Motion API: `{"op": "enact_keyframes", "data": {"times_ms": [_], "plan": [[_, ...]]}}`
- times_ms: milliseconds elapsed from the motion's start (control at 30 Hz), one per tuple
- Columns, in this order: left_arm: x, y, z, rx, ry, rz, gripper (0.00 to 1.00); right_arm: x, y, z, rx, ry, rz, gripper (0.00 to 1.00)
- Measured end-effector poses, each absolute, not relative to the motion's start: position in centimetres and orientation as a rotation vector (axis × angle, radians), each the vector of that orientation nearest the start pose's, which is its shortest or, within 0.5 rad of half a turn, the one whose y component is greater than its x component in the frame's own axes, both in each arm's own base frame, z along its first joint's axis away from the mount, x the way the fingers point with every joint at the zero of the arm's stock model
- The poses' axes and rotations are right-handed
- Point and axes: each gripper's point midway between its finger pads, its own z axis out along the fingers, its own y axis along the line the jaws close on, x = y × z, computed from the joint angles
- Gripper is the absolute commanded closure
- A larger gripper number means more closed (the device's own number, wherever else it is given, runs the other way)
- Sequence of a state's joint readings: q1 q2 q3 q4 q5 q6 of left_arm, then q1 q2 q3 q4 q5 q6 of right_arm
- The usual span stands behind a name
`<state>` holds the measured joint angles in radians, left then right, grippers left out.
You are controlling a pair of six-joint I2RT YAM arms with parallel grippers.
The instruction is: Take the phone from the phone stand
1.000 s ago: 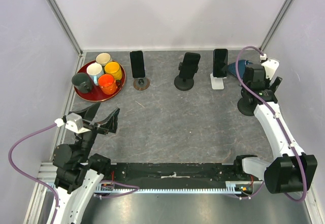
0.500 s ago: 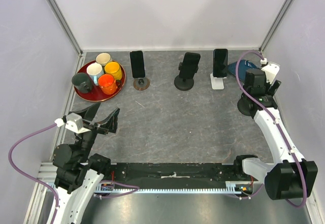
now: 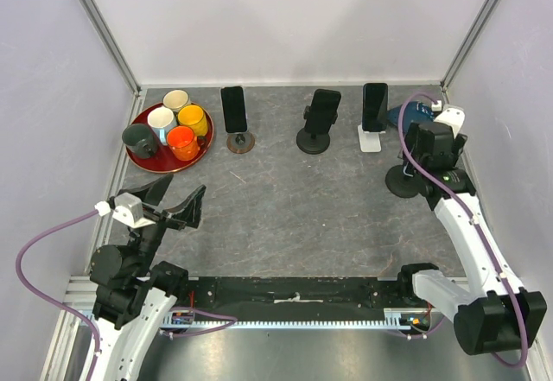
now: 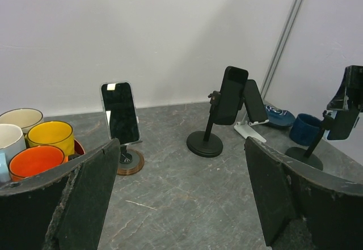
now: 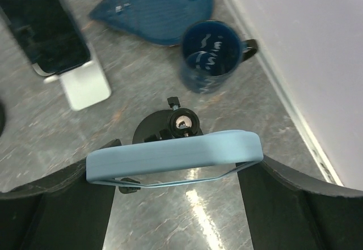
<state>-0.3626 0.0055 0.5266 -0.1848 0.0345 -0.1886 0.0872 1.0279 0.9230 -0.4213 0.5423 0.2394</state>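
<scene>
A phone in a light blue case sits crosswise between my right gripper's fingers, which are shut on its two ends. Right behind it is the ball head of a black phone stand; I cannot tell whether phone and stand still touch. From above, my right gripper hangs at the back right over that stand's round base. My left gripper is open and empty at the near left, its dark fingers framing the table.
Three other phones stand along the back: on a wooden-base stand, a black stand and a white stand. A red tray holds several cups at back left. A blue dish and blue mug lie by the right wall.
My right gripper has moved left and a little nearer with the phone in it. The black stand's base now shows further left. The left arm has not moved.
</scene>
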Motion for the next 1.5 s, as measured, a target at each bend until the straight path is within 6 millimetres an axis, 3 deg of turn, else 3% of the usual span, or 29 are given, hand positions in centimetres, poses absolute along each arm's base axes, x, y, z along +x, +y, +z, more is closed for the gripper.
{"op": "enact_keyframes", "data": {"times_ms": [200,633,833,933,1100,1500], "plan": [[16.8,-8.4,33.2,0.167,1.240,-0.514,0.03,32.2,-0.3,22.5,0.235,2.026,-0.177,0.85],[16.4,-9.1,33.4,0.219,1.228,-0.537,0.04,31.7,18.0,23.0,-0.452,1.983,0.342,0.86],[16.4,-9.5,33.2,0.237,1.234,-0.546,0.04,30.0,26.1,22.9,-0.747,1.910,0.464,0.85],[16.5,-9.6,33.1,0.243,1.240,-0.546,0.04,29.0,29.1,22.9,-0.865,1.869,0.521,0.85],[16.6,-9.7,32.9,0.249,1.248,-0.545,0.04,27.9,31.6,22.9,-0.981,1.826,0.603,0.81],[16.6,-10.0,32.8,0.268,1.253,-0.553,0.04,26.9,32.2,22.7,-1.105,1.781,0.636,0.36]]}}
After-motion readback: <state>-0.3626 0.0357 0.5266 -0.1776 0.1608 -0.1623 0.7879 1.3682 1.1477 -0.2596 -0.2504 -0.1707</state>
